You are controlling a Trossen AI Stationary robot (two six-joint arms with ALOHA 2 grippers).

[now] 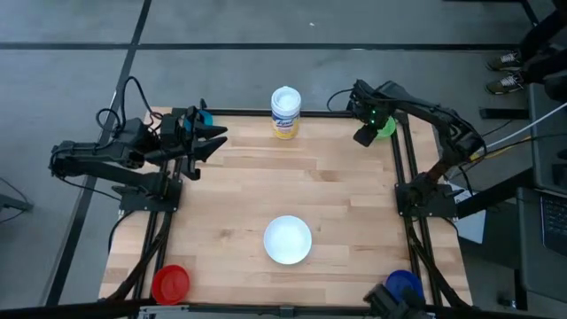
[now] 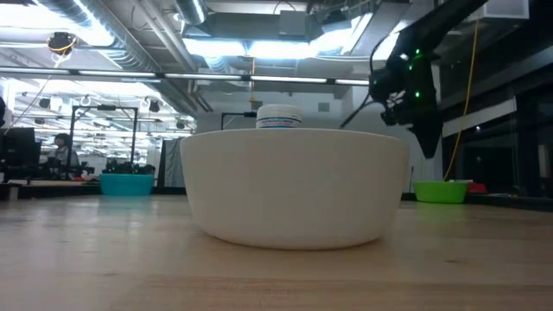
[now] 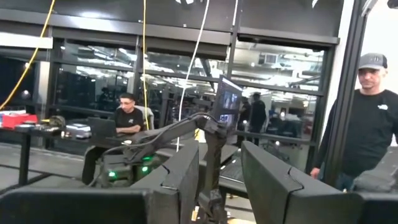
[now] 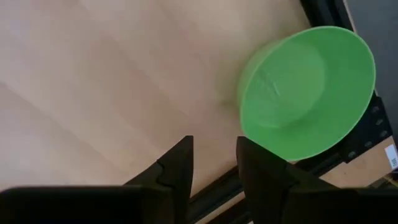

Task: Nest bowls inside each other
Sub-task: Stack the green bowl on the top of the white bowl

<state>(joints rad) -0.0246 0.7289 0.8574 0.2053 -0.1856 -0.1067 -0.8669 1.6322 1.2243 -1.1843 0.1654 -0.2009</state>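
The white bowl (image 1: pixel 288 239) (image 2: pixel 294 186) stands upright in the middle of the table's near half. A green bowl (image 1: pixel 387 128) (image 4: pixel 305 93) sits at the far right corner, a teal bowl (image 1: pixel 205 116) (image 2: pixel 127 183) at the far left, half hidden by my left arm. A red bowl (image 1: pixel 170 283) is at the near left corner and a dark blue bowl (image 1: pixel 404 285) at the near right. My right gripper (image 1: pixel 364 135) (image 4: pixel 214 165) hangs open, pointing down, just left of the green bowl and above the table. My left gripper (image 1: pixel 217 142) (image 3: pixel 221 180) is raised, open and empty.
A white-and-yellow canister (image 1: pixel 285 112) stands at the middle of the far edge. Black frame rails (image 1: pixel 403 177) run along the table's sides. Bare wood lies between the bowls. Beyond the table a person (image 3: pixel 373 124) stands and another person (image 3: pixel 127 118) sits.
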